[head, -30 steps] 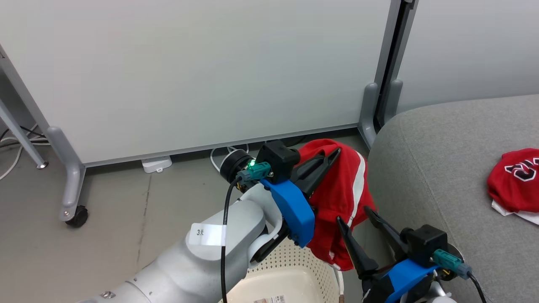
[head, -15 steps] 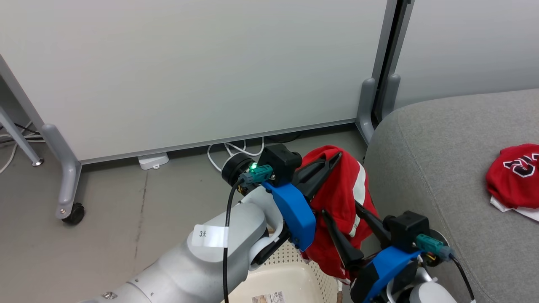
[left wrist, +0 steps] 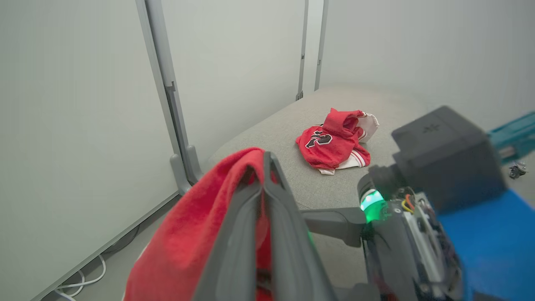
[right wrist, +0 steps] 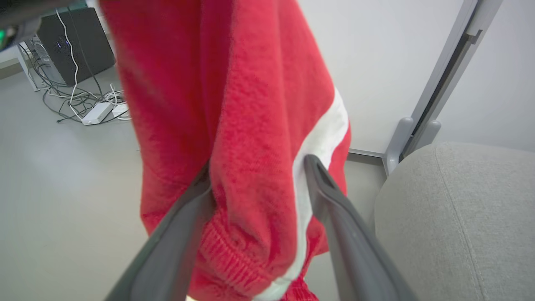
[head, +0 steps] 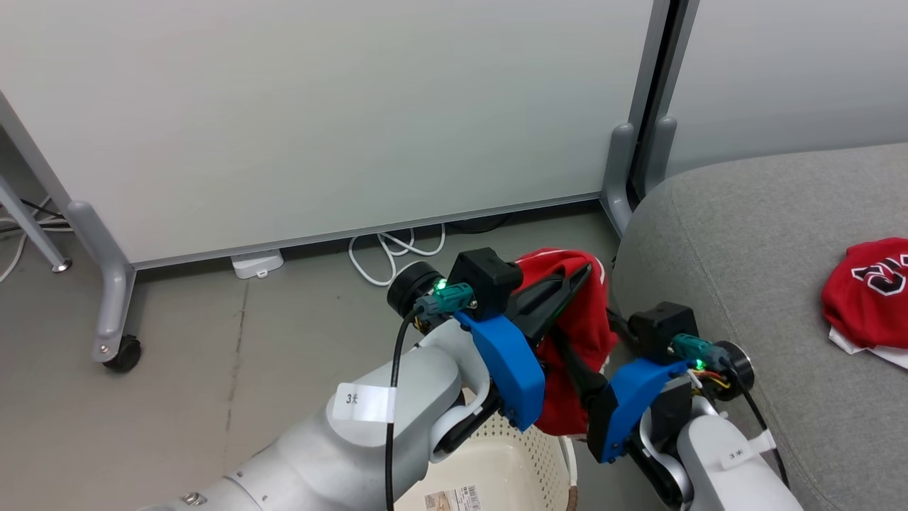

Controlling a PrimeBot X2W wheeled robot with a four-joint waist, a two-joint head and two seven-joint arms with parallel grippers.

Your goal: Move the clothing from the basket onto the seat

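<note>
Nearest of all is the cream plastic basket (head: 528,465), its wall pierced with rows of small round holes and a paper label (head: 454,499) lying flat on its smooth floor. Rising above it, the left gripper (head: 583,275) has its two long dark fingers pressed together, clenched on the top fold of a red garment (head: 592,330). The cloth is soft and fuzzy, knitted with a ribbed hem and a broad white stripe, and it hangs limp from that pinch, clear of the basket and just beside the rounded end of the sofa (head: 745,248). The right gripper (right wrist: 259,171) reaches in lower down. Its tapered fingers stand spread apart, with a thick hanging fold of the same cloth between them, not squeezed together.

The sofa is a big, bulging form in coarse grey weave with a stitched seam running along it. Farther along its seat lies a second garment (head: 869,294), crumpled in a heap, red with black-and-white lettering and white trim.

Beyond, the dull grey floor (head: 213,369) meets smooth white partition panels (head: 319,121) in grey metal frames, one foot on a black castor (head: 124,353), with a looped white cable (head: 394,252) at their base.
</note>
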